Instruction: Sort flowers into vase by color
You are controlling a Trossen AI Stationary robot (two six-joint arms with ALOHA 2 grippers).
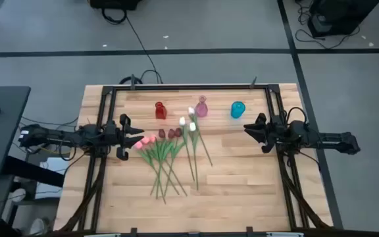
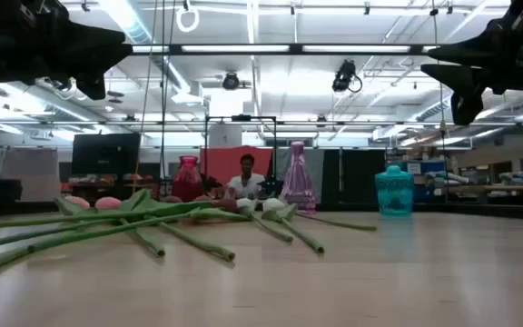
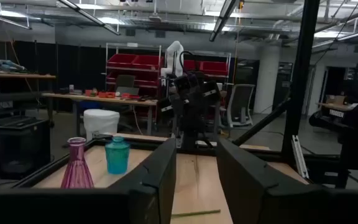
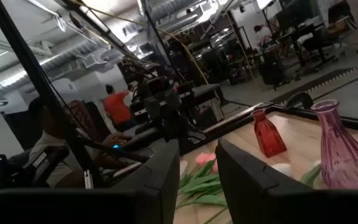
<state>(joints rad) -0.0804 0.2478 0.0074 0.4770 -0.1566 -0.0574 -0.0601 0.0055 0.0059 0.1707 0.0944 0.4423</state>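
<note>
The flowers [image 1: 166,155] look light and floppy — best pinched mid-stem — while left gripper [image 1: 125,136] and right gripper [image 1: 256,133] hover part-open, empty.

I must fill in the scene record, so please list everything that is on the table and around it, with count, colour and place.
flowers: about nine; pink, dark red and white heads, green stems; lying in a fan at the table's middle, nearer the left arm.
red vase: one; upright, left in the row behind the flowers.
pink vase: one; upright, middle of the row.
teal vase: one; upright, right of the row.
table: one; light wood, black frame.
person: one; beyond the table in the low view.
left gripper: dark, fingers apart, empty, beside the pink heads.
right gripper: dark, fingers apart, empty, near the teal vase.
</note>
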